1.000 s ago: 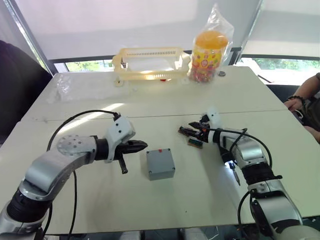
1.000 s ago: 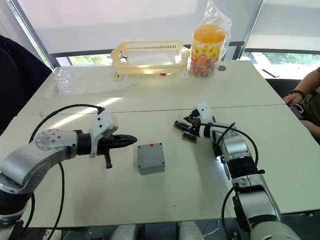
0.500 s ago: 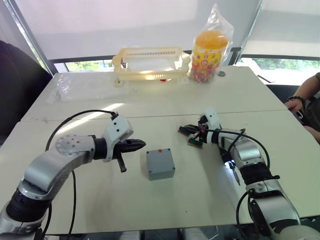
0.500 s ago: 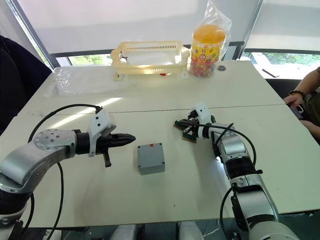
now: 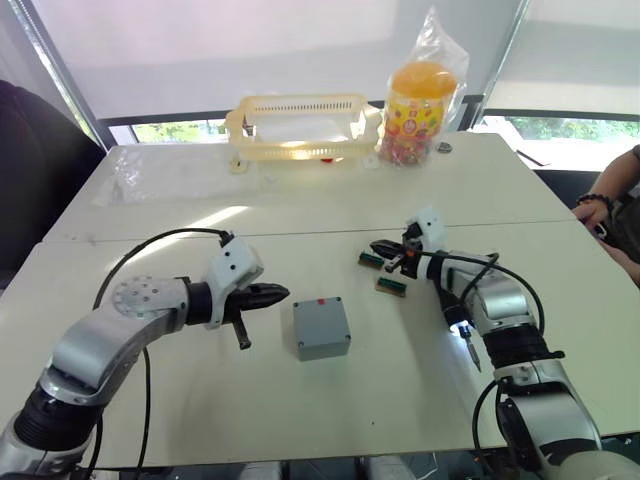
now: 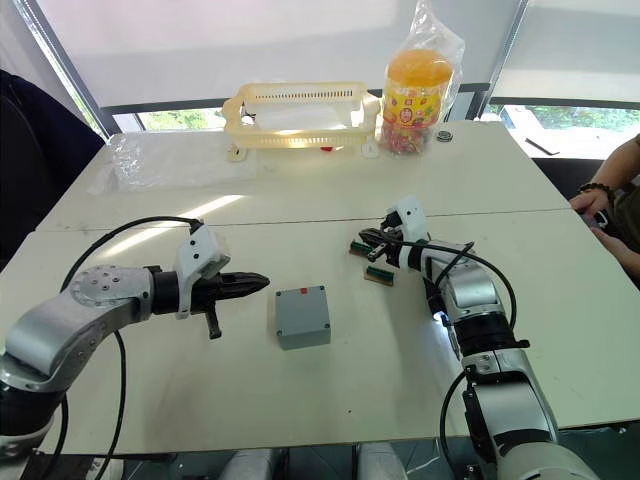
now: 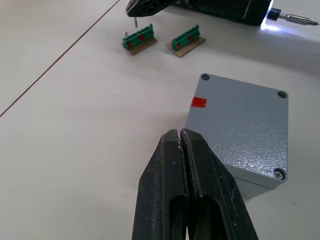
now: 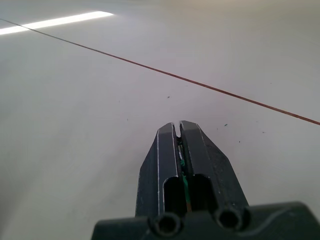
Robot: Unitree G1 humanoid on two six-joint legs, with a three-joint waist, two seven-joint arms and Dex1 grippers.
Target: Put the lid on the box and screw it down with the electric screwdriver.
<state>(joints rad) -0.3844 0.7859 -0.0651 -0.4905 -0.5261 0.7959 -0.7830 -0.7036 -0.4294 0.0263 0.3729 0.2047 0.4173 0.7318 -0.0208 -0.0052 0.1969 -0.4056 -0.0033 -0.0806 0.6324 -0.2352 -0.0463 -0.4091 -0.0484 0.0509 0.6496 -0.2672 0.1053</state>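
Electric screwdriver lies along the right forearm, lit bit toward six o'clock; both grippers pressed together.

grey lid with red mark, green blocks

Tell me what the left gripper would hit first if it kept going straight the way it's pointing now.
Probably the box. The left gripper is shut and points along the table toward the box's far-left corner, just by the red mark. It may clip that corner edge rather than the middle; depth is hard to judge.
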